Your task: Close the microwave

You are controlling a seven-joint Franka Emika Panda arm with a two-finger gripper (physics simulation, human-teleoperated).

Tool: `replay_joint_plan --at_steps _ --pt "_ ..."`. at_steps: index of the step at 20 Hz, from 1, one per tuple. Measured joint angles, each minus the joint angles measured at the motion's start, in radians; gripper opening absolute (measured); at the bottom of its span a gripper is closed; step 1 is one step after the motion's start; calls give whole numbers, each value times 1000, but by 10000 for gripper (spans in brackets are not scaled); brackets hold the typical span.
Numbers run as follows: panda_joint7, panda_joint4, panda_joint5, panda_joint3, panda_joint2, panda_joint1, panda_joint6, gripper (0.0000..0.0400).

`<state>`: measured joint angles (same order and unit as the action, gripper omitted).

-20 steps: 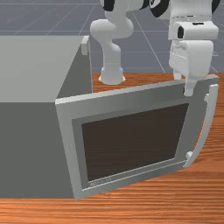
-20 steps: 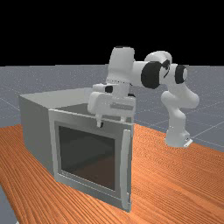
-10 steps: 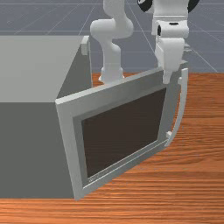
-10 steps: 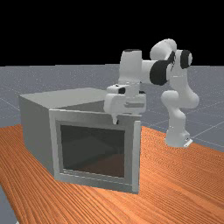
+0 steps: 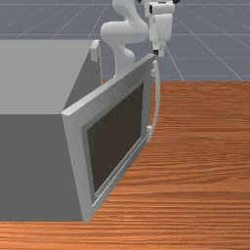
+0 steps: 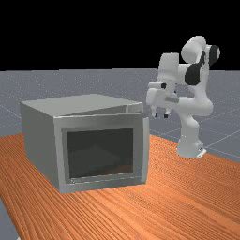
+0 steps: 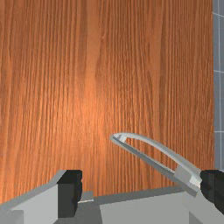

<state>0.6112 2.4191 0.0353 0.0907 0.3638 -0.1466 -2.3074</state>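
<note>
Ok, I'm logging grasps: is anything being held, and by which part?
Nothing is held: the gripper is open, its fingers apart, with neither door nor handle clamped between them.

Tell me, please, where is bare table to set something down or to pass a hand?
Bare table spreads from the door and its handle to the front view's right edge, and in a strip before the microwave body. Crowded: the door's free edge, with the gripper near, and the wedge between door and body, needed for closing.

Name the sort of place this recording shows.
A simulated workspace, probably for robot trials: a grey gridded floor, a robot arm, and a microwave on a wooden table.
</note>
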Motion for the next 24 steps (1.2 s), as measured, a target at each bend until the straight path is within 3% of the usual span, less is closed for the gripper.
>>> replay_joint_plan --at_steps 2,3,6,7,8,10,11,12,15,16,22,24 --pt "5 2 7 0 -24 -6 -2 400" --pt "16 -103 15 -6 -106 -6 104 400" --pt "34 -439 6 -14 -374 9 227 400" --pt "36 -657 4 -16 -519 12 351 400" --pt "44 -663 -6 -20 -544 18 270 400" --pt "49 -801 -13 -24 -647 24 298 400" --pt "49 -987 -11 -24 -756 25 429 400" --pt "53 -900 -11 -26 -725 29 347 400" --pt "56 -856 -10 -26 -760 31 289 400" --pt "57 -789 -14 -28 -741 31 206 400" --pt "61 -795 -10 -25 -811 30 167 400" --pt "62 -746 -13 -26 -825 28 64 400"
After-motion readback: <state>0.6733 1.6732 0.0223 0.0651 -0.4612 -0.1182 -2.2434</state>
